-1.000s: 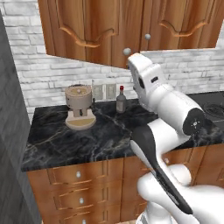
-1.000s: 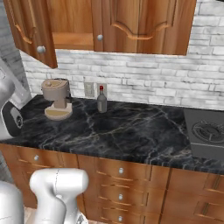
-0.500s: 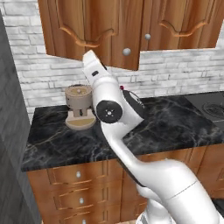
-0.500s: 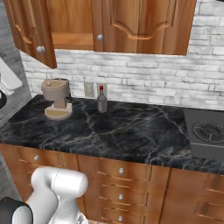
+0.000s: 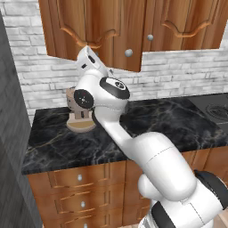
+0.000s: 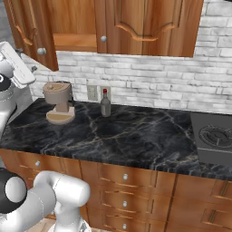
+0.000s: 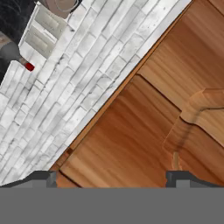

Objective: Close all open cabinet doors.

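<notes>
The leftmost reddish-brown cabinet door (image 5: 93, 33) stands open, swung out from the wall, with its round silver knob (image 5: 128, 53) at the lower right corner. From the right it appears as a door (image 6: 31, 32) angled outward in front of the open cabinet shelf (image 6: 74, 41). The doors to its right (image 6: 147, 25) lie shut. My gripper (image 5: 88, 52) is raised just under the open door's bottom edge. In the hand view my gripper (image 7: 111, 177) is open, its fingertips (image 7: 43, 177) spread wide, close to the door's arched moulding (image 7: 192, 113).
On the black marble counter (image 6: 136, 136) stand a brown coffee machine (image 6: 58, 102) and a dark bottle with a red cap (image 6: 105, 103). A stove (image 6: 215, 138) sits at the right, wooden drawer fronts (image 6: 124, 176) run below, and a tall dark panel (image 5: 13, 156) rises at the left.
The arm has swung left and the hand has gone from the middle cabinet toward the open left door. The door itself has not visibly moved.
</notes>
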### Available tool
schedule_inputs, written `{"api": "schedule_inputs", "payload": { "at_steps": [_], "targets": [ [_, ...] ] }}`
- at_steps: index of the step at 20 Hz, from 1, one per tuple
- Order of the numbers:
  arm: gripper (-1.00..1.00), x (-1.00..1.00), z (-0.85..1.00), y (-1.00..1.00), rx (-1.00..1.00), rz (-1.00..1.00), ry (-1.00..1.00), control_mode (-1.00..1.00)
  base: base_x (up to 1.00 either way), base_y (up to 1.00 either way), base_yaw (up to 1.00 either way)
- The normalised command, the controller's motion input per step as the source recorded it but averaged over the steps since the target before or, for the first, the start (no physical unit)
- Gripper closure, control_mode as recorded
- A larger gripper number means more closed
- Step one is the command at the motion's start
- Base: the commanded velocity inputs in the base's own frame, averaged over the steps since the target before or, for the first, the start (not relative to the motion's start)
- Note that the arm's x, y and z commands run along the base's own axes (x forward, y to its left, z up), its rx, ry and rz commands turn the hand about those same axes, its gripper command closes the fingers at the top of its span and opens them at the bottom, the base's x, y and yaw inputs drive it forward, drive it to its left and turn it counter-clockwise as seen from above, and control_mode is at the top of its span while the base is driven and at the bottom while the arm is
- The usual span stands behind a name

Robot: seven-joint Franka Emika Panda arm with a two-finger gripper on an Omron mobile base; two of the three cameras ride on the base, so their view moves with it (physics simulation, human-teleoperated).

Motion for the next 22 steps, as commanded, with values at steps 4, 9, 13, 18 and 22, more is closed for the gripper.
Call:
{"api": "schedule_inputs", "payload": {
  "at_steps": [4, 9, 13, 18, 22],
  "targets": [
    [-1.0, 0.9, 0.03, -0.28, -0.04, -0.1, 0.01, -1.0, 0.0, 0.0, 0.0],
    [-1.0, 0.93, 0.0, -0.33, -0.02, -0.03, 0.02, -1.0, 0.0, 0.0, 0.0],
    [-1.0, 0.99, 0.0, -0.31, 0.0, 0.0, 0.02, -1.0, 0.0, 0.0, 0.0],
    [-1.0, 1.0, 0.0, -0.27, 0.0, 0.0, 0.03, -1.0, 0.0, 0.0, 0.0],
    [-1.0, 1.0, 0.0, -0.22, 0.0, 0.0, 0.05, -1.0, 0.0, 0.0, 0.0]
  ]
}}
